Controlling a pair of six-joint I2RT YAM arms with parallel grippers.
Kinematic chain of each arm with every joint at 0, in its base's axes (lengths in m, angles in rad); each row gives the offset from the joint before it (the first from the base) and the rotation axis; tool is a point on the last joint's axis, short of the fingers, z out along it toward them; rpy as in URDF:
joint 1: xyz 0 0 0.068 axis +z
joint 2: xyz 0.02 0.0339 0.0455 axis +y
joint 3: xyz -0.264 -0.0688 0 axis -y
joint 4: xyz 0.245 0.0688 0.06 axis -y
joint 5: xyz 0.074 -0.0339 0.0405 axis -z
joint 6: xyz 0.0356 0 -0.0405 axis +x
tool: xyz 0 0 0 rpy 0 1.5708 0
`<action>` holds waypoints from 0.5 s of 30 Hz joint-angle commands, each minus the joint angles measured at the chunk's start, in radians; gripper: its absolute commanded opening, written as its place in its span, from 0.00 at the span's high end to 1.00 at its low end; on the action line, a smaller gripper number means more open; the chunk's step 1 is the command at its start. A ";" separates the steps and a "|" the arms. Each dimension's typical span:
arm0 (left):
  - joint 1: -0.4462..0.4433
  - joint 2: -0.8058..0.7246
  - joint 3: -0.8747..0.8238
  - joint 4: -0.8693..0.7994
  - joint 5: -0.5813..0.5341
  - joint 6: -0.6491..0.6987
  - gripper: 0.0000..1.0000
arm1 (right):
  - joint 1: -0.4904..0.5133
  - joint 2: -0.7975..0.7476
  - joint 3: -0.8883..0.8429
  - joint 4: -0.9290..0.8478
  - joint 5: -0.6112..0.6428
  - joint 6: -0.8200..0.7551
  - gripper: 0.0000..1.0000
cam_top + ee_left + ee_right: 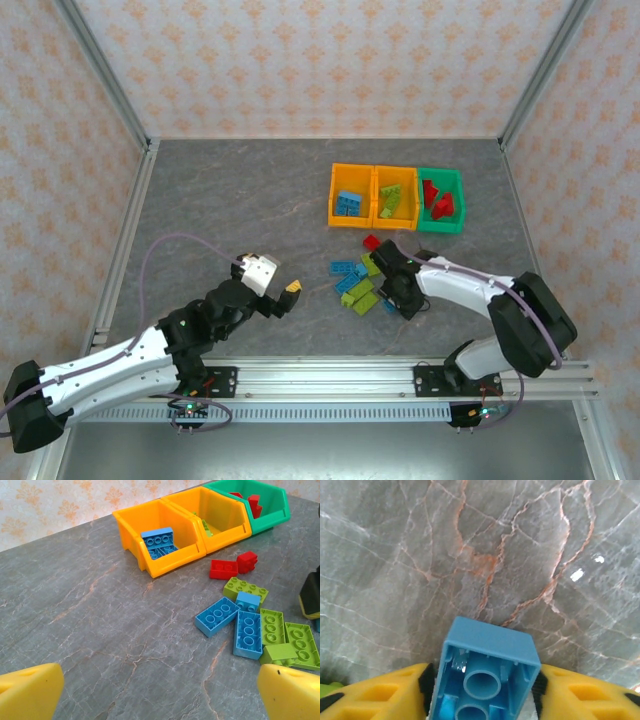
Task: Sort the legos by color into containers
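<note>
The right gripper [485, 695] has its yellow jaws closing around a small blue studded plastic brick [487, 655], hollow underside toward the wrist camera, close over the grey marbled tabletop [470, 540]; whether it touches cannot be told. The step in hand looks like grasping this blue piece. The next move calls for a lift and a forward reach to the left-hand orange plastic bin [336, 200], which holds blue bricks, passing over the loose heap of blue, lime and red bricks [247, 634] lying between. The middle orange bin [225, 517] holds lime bricks and the green bin [272, 507] red ones. The left gripper [160, 692] hovers with jaws wide apart, left of the heap and out of the way
</note>
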 commanded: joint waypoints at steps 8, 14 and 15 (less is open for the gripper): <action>-0.001 -0.003 -0.018 0.039 -0.032 0.003 0.00 | 0.006 -0.221 0.051 0.199 0.096 -0.274 0.68; -0.002 0.042 -0.015 0.051 -0.038 0.016 0.00 | 0.005 -0.113 0.296 0.363 0.205 -0.656 0.63; -0.002 0.055 -0.009 0.046 -0.043 0.021 0.00 | 0.000 -0.054 0.357 0.345 0.272 -0.675 0.64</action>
